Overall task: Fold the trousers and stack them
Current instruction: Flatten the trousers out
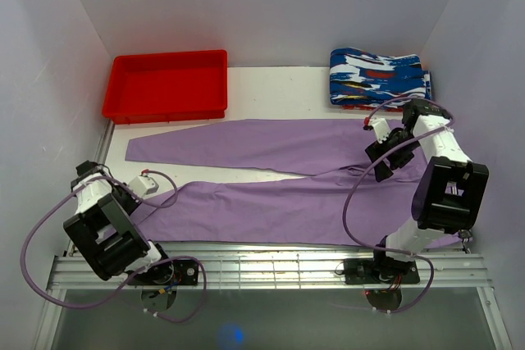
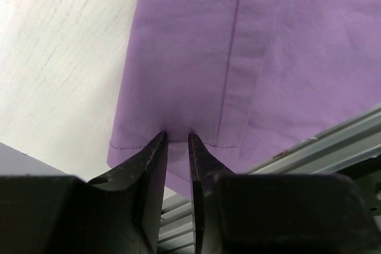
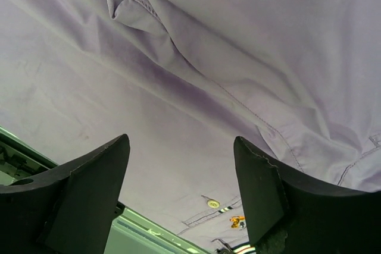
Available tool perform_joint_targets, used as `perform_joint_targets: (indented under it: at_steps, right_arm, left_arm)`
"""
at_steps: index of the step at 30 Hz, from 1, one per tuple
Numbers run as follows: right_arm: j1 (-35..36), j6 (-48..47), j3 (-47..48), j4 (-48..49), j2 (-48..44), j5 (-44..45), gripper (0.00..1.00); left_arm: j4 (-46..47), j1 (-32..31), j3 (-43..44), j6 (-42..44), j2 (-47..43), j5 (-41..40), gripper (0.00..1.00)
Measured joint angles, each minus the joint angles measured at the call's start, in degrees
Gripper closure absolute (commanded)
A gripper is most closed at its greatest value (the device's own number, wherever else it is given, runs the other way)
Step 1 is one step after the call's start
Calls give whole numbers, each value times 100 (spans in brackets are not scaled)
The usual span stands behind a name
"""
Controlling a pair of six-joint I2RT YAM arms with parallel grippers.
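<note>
- Trousers (image 1: pixel 271 206): lilac, laid flat on the table (image 1: pixel 271 84), across the middle. Both legs run out to the L, waist end on the R under the R arm.
- Far leg lies straight and ends short of the L wall. Near leg runs along the metal rail (image 1: pixel 271 264) at the table's front edge. A wedge of bare table shows btwn the two legs.
- L claw (image 2: pixel 177 138): down at the hem of the near leg, pointing along the leg. Jaws narrow, only a slim gap, w/ the hem edge sitting in that gap and the cloth puckered a bit at the tips. Can't tell if the pinch is firm.
- L wrist view: hem stitching runs crosswise right at the fingertips, a long seam goes up the leg, bare table to one side, rail at the other corner.
- R claw (image 3: pixel 181 141): over the waist end, jaws wide apart, nothing btwn them, cloth spread beyond the tips.
- R wrist view: a raised crease in the cloth near the top, a small pale button (image 3: pixel 212 203) low down by the edge.
- Red tray (image 1: pixel 164 112): far L corner of the table, just beyond the far leg.
- Folded blue-white-red patterned clothes (image 1: pixel 377 75): far R corner, apart from the trousers.
</note>
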Motion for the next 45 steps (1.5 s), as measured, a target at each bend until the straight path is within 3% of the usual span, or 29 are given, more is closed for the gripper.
perform_joint_targets:
  at_steps: [11, 23, 29, 34, 37, 42, 45]
  right_arm:
    - [0, -201, -358, -420, -426, 46, 26]
    - [0, -289, -1034, -533, -444, 179, 27]
    - [0, -308, -1421, -258, -420, 400, 27]
    - [0, -319, -1690, 31, -267, 610, 29]
    - [0, -328, -1768, 243, -203, 754, 31]
    - [24, -332, -1937, 538, -219, 1036, 33]
    - [55, -330, -1993, 616, -254, 1137, 33]
  left_arm:
    - [-920, 0, 125, 367, -892, 149, 60]
    - [-555, -142, -210, 107, -310, 83, 61]
    - [-251, -205, -437, 39, -313, -24, 67]
    - [-162, -216, -457, -15, -337, -96, 84]
    - [-186, -216, -426, -20, -323, -107, 85]
    - [-597, -214, -109, 7, -245, -76, 75]
    - [-817, -214, 151, 31, -267, -48, 81]
